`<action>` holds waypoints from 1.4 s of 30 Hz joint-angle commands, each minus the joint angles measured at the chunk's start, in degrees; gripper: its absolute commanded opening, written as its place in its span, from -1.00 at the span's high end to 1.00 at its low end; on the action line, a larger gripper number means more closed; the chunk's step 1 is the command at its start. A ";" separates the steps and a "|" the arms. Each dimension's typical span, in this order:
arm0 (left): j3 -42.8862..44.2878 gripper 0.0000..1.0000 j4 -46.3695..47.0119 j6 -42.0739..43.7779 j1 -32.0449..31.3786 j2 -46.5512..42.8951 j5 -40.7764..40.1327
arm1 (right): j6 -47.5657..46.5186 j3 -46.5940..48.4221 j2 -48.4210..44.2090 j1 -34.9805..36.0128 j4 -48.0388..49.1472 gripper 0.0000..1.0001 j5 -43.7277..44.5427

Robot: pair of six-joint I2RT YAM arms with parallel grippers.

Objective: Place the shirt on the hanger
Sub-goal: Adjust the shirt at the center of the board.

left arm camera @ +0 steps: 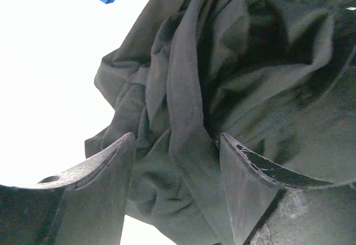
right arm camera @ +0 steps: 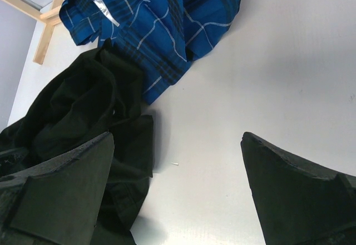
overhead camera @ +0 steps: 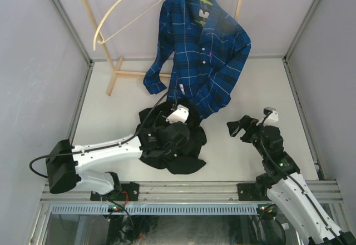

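Black long-sleeved shirt [overhead camera: 186,155] lies crumpled on the white bench [overhead camera: 256,92], with the left end effector [left arm camera: 177,139] above it.

The fingers of the left end effector stand apart above the black cloth, and do not yet pinch it. The right end effector [right arm camera: 177,139] is spread wide over bare bench, just right of the shirt, and holds nothing. The pale cream curved wooden hanger [overhead camera: 119,14] hangs tilted on the light wooden rack [overhead camera: 118,70] at the back left, beside a hanging blue plaid shirt [overhead camera: 203,50] whose hem touches the black one.
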 commanded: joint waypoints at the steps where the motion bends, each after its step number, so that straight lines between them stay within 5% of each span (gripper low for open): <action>1: 3.41 -0.29 -4.77 1.04 -0.21 0.68 -8.44 | 0.04 -0.27 -0.31 0.36 2.56 -0.91 0.77; 7: 2.60 0.02 -6.97 0.79 0.50 -0.88 -11.76 | 0.29 -0.51 -0.14 0.42 2.96 -0.91 0.50; 16: -3.21 0.10 2.79 -0.70 6.92 -7.37 8.65 | 0.38 -0.68 -0.28 0.47 2.90 -0.91 0.55; 22: -2.75 0.26 3.26 -0.86 9.32 -5.69 13.85 | 0.45 -0.93 -0.77 0.47 2.61 -0.91 0.68; 39: 0.91 0.28 -6.06 -0.16 9.51 3.16 4.50 | 0.76 -1.16 -0.78 0.42 2.52 -0.91 0.74; 42: 1.43 0.45 -7.45 0.29 9.51 2.54 2.32 | 0.85 -1.12 -0.57 0.51 2.73 -0.91 0.65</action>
